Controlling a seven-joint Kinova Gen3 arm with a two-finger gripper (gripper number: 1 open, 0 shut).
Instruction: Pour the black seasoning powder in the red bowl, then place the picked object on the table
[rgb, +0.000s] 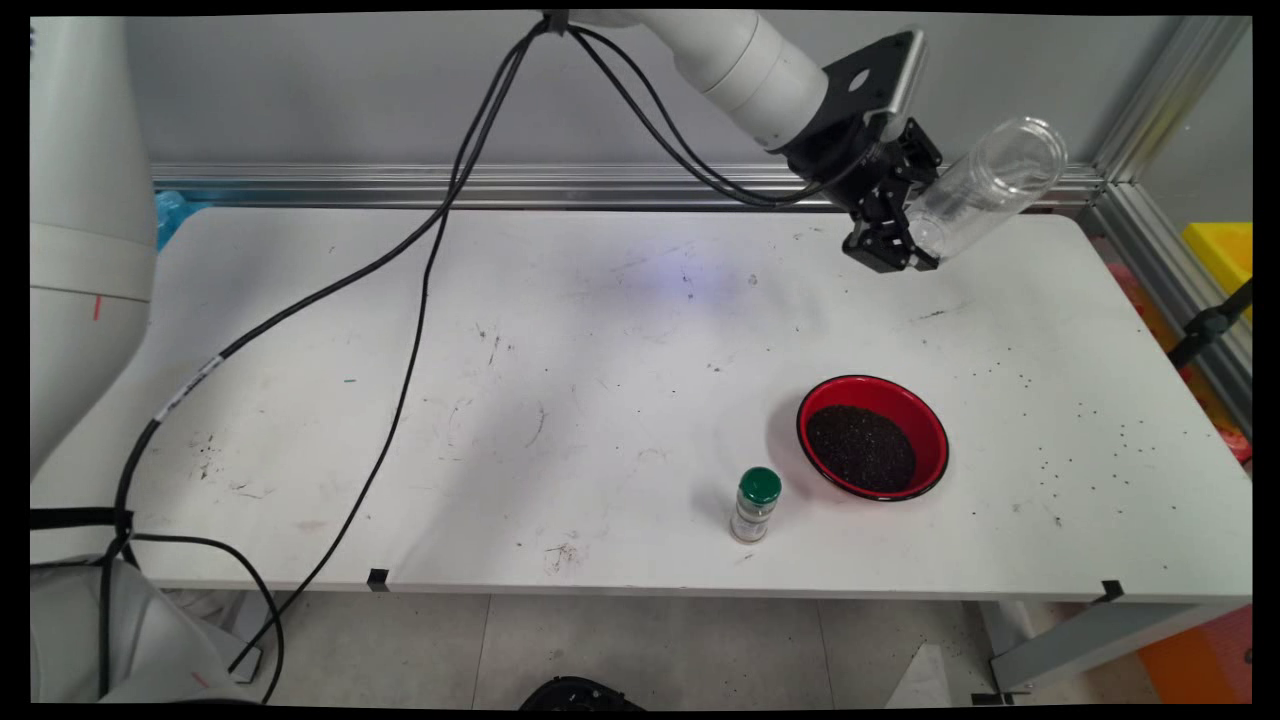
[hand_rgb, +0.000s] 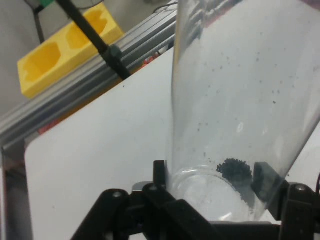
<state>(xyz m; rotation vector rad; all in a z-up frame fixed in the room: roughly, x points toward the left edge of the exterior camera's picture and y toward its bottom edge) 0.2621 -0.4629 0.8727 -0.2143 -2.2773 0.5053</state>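
Note:
My gripper (rgb: 915, 235) hangs high over the table's far right part, shut on the base of a clear plastic jar (rgb: 985, 185). The jar is tilted, its open mouth pointing up and to the right. In the hand view the jar (hand_rgb: 240, 100) fills the right half, with a small clump of dark grains near its base and specks on its wall, and the gripper (hand_rgb: 210, 182) clamps it from both sides. Well below, near the front, a red bowl (rgb: 872, 450) holds dark grains. A small spice bottle with a green cap (rgb: 755, 505) stands upright just left of the bowl.
Dark grains lie scattered over the white table (rgb: 500, 400) to the right of the bowl. Black cables (rgb: 420, 290) hang from the arm across the table's left half. An aluminium frame (rgb: 1150, 230) borders the back and right edge, with a yellow bin (hand_rgb: 65, 47) beyond it.

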